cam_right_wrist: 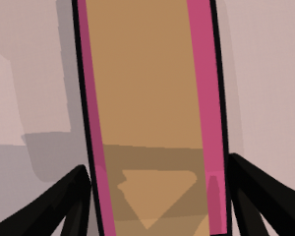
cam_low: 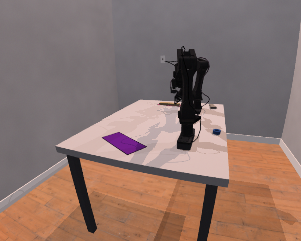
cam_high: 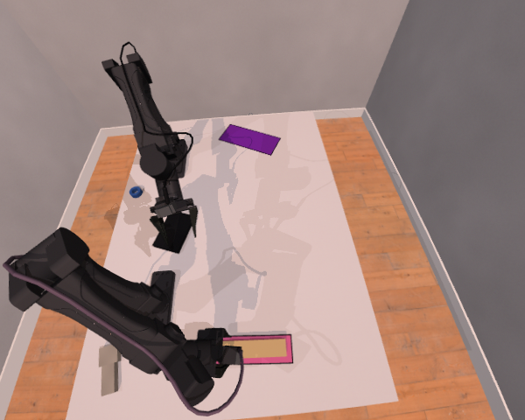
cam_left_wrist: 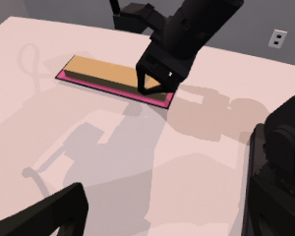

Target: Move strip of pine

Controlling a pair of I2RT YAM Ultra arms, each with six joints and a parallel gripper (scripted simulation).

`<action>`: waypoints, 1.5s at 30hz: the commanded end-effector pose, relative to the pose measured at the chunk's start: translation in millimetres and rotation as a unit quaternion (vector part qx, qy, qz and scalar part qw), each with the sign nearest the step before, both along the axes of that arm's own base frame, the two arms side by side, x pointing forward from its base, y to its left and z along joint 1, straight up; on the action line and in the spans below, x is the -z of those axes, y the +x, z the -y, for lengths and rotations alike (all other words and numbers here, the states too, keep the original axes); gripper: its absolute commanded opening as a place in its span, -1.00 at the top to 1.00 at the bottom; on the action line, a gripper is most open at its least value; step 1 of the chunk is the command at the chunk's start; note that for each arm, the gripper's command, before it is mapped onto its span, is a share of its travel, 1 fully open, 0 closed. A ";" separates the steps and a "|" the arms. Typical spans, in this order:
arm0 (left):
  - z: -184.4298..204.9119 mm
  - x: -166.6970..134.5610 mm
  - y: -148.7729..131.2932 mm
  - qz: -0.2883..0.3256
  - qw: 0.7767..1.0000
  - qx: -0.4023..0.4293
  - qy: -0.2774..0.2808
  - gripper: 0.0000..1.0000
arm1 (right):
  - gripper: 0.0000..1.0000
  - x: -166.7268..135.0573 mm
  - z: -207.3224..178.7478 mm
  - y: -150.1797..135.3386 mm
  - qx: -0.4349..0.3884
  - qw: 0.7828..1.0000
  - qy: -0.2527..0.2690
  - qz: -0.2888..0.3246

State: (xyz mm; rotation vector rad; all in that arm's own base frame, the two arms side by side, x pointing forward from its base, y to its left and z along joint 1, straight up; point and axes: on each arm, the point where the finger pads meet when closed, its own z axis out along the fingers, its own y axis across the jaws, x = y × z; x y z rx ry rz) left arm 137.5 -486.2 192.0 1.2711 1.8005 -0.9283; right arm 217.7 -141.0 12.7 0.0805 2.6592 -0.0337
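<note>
The strip of pine (cam_high: 258,346) lies flat on the pink rectangle (cam_high: 266,360) near the table's front edge. In the right wrist view the strip (cam_right_wrist: 144,105) shows pink margin (cam_right_wrist: 199,92) on both long sides, and its near end reaches the rectangle's near edge. My right gripper (cam_high: 228,350) is open around that end; its fingers stand apart from the strip on both sides. My left gripper (cam_high: 174,221) is open and empty, hanging above the table between the two arms' bases. The left wrist view shows the strip (cam_left_wrist: 111,74) with the right gripper (cam_left_wrist: 154,86) at its end.
A purple rectangle (cam_high: 249,139) lies empty at the far side. A blue ring (cam_high: 136,190) sits left of the left arm. A grey block (cam_high: 108,368) lies by the right arm near the front left corner.
</note>
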 end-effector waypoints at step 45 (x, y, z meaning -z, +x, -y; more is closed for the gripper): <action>7.7 -11.4 0.6 0.005 1.000 -0.001 -0.015 -0.45 | -1.00 -56.4 -1.8 -27.6 -0.005 1.000 0.004 0.008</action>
